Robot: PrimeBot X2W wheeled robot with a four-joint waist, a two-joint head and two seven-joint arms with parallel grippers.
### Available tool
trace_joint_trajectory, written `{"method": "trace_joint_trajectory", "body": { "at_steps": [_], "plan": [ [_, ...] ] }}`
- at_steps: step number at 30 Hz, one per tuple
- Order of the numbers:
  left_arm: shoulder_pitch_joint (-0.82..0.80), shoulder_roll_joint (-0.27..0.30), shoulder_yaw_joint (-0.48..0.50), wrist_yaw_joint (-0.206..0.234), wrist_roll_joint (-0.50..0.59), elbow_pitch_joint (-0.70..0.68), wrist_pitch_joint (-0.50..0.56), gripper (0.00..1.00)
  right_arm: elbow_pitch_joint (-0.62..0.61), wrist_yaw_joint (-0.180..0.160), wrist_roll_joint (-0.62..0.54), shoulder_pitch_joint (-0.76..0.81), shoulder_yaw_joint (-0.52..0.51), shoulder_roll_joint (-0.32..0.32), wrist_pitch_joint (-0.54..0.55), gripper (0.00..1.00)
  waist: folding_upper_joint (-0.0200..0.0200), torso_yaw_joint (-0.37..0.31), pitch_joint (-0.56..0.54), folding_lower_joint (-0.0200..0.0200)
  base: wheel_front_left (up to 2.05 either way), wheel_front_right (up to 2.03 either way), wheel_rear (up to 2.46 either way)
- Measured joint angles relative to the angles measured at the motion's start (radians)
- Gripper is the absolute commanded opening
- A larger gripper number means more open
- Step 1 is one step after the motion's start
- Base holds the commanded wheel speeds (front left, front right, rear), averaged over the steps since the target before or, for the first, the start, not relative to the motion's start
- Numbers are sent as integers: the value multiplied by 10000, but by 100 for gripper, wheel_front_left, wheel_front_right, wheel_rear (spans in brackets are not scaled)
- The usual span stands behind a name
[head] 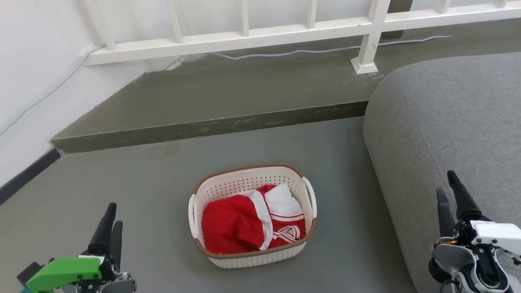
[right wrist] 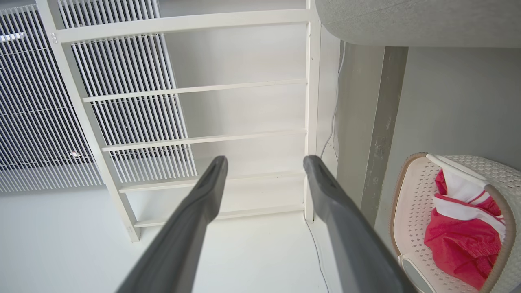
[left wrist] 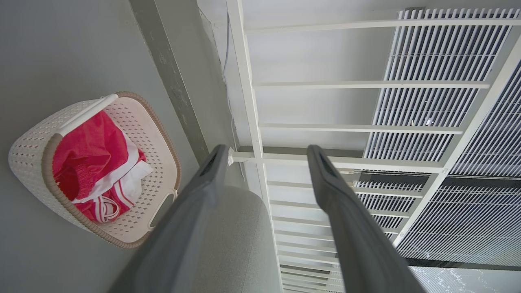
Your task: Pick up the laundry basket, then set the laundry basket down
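**Basket not yet lifted; both grippers empty and clear of it.**

The small cream-white perforated plastic laundry basket with a brown woven-look rim (head: 244, 181) stands on the grey floor (head: 163, 195) at mid-scene, holding a red-and-white garment (head: 236, 224). The left gripper (head: 114, 215) hovers at the near left and the right gripper (head: 445, 183) at the near right, each with fingers spread and nothing between them (the wrist views confirm the gap). By this evidence, pick-up and set-down both remain to be done. Open floor lies left of and nearer than the basket. The grey upholstered sofa (head: 447, 122) curves near its right handle, so that side looks tighter. A raised concrete step (head: 211, 126) runs across on the far side, well apart.
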Motion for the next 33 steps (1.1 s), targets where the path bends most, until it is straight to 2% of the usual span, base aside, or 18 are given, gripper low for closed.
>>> {"method": "trace_joint_trajectory", "body": {
  "at_steps": [10,17,26,33],
  "plan": [
    [-19,0,-163,0,127,-182,-230,100,-178,0,-412,-3,136,-10,-249,100,0,-4,5,0,0,0,0],
    [-151,58,-347,0,748,-410,-489,100,-265,0,-1124,-10,316,-236,-468,100,0,2,18,0,0,0,0],
    [-239,451,-750,0,2174,-523,-961,100,-355,-6,-2500,-33,719,-606,-861,100,0,18,26,0,0,0,0],
    [-324,671,-1001,2,3409,-537,-1150,100,-472,-182,-3664,-86,1009,-859,-1074,100,0,28,23,0,0,0,0]
  ]
}}
